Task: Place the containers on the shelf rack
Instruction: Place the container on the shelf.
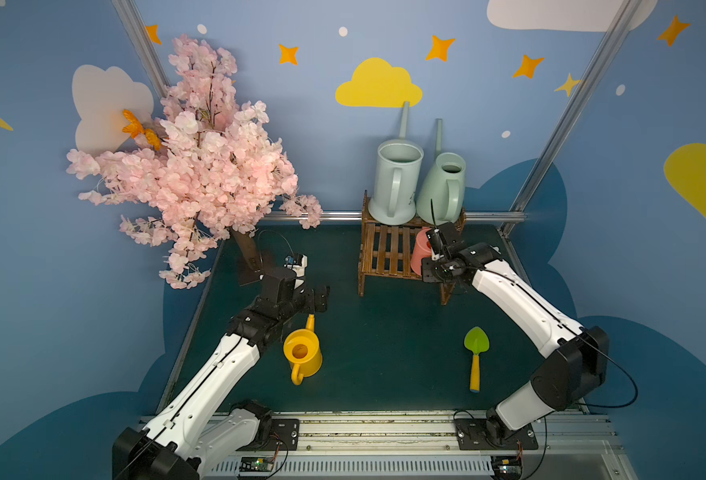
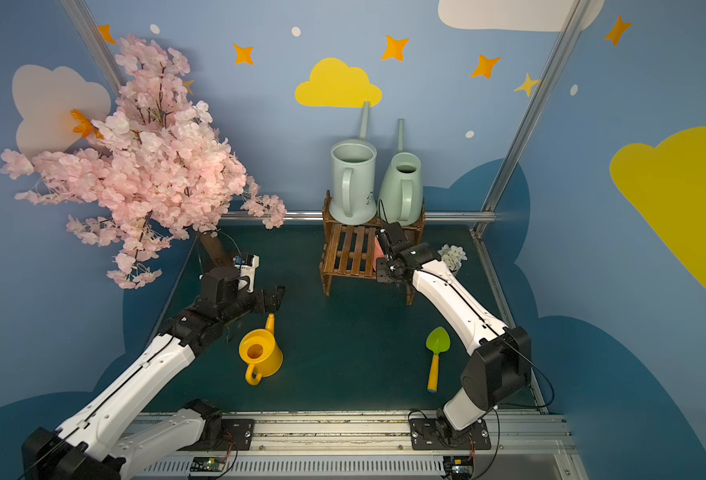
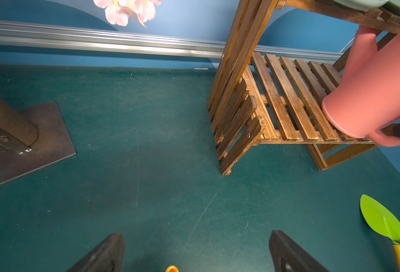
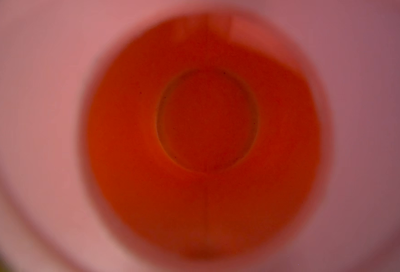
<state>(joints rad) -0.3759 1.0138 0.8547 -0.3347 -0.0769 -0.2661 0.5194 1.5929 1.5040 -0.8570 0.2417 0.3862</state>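
Left gripper (image 3: 197,234) hangs wide open just behind the yellow can (image 1: 303,353), which stands upright toward the tabletop's (image 1: 384,357) left edge. The shelf rack (image 1: 384,253) stands at the back edge. The blue-grey can (image 1: 397,183) and mint can (image 1: 442,191) fill its top tier. The pink can (image 1: 419,251) tilts at the lower tier's right end, at the right gripper (image 1: 437,244); I cannot tell its hold. The step looks like setting pink down. Next: seat it flat, release, then fetch yellow.

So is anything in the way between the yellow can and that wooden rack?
Nothing visible: the mat between the yellow can and the rack is bare. The pink can takes one end of its lower shelf; the slats beside it are free.
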